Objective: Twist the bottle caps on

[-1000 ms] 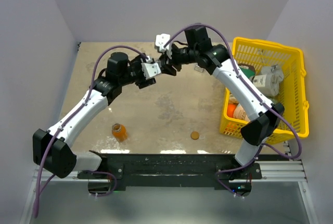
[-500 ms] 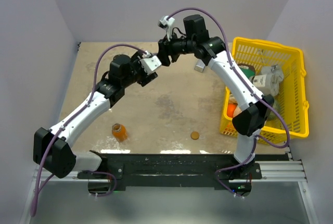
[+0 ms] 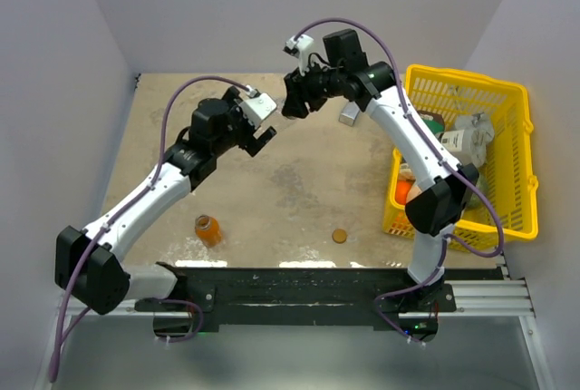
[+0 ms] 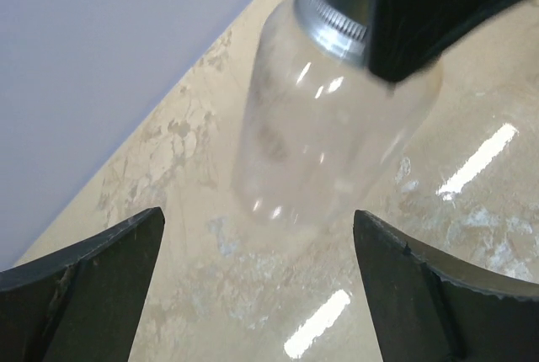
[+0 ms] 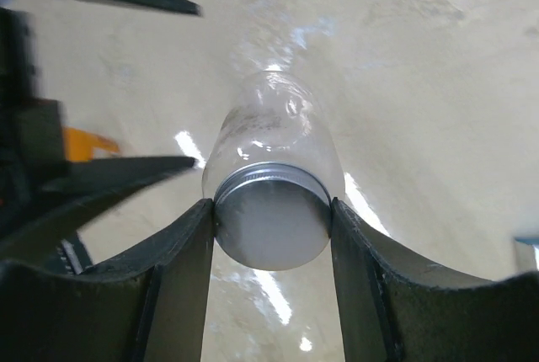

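The right end effector [image 5: 272,206] is clenched on the silver cap [image 5: 271,231], which sits on the neck of the clear bottle [image 5: 274,126]. The bottle is carried tilted in the air above the far part of the surface [image 3: 299,190]. It hangs from the cap alone, which suggests the thread has caught. The left end effector [image 4: 258,227] is released, its fingers spread wide on either side of the bottle's base and touching nothing, so the body is free and only the cap is gripped. The orange bottle [image 3: 208,229] stands uncapped near the front edge, and its brownish-orange cap [image 3: 340,236] lies well apart from it, towards the yellow basket [image 3: 517,100]. That pair is probably next.
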Controlling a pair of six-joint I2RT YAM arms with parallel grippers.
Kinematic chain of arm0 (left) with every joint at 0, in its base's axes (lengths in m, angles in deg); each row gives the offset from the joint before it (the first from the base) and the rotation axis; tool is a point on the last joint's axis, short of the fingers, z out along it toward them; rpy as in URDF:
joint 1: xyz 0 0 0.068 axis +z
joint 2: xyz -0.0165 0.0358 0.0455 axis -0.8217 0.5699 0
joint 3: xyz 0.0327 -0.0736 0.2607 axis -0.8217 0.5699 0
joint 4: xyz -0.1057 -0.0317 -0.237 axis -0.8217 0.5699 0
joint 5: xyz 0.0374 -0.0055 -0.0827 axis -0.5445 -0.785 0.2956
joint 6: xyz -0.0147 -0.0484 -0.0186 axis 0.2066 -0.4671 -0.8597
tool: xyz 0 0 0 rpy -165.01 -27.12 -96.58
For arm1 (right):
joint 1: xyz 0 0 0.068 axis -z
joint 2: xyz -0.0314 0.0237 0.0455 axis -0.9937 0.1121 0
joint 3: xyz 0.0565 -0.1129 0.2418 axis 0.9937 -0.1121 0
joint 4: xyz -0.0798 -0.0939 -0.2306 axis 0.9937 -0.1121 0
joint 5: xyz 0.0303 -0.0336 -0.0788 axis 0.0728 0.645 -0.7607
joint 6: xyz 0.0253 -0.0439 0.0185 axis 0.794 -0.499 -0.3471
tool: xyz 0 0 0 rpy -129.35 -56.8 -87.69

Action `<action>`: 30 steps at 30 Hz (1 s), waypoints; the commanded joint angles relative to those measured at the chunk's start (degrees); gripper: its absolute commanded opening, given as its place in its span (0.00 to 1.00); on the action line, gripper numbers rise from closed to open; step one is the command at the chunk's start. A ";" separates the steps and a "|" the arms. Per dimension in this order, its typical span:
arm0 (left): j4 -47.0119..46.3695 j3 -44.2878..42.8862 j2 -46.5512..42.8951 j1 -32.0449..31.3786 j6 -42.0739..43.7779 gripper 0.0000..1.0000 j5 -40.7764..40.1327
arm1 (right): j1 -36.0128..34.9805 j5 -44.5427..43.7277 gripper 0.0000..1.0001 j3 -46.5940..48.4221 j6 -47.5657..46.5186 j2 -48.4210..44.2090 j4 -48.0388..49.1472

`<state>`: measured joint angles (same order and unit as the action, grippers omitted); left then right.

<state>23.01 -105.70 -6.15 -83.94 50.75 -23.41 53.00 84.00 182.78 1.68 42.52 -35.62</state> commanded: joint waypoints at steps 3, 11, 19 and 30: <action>3.67 5.25 -9.07 0.91 -1.30 1.00 2.04 | 2.26 -10.32 0.00 -2.37 -11.18 -0.34 -3.32; 6.22 7.28 -11.28 3.20 -2.79 0.99 4.16 | 2.53 -16.39 0.00 -1.16 -16.55 5.53 -7.87; 4.64 7.37 -11.28 4.17 -3.67 1.00 5.03 | 2.62 -20.17 0.00 1.22 -17.69 11.18 -10.26; 4.37 7.54 -11.28 4.69 -3.93 1.00 5.21 | 2.18 -21.67 0.38 2.63 -16.38 14.25 -9.73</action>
<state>29.45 -98.36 -16.40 -79.90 48.26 -19.21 55.66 63.54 182.72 -15.01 56.80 -44.74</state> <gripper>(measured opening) 0.994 0.537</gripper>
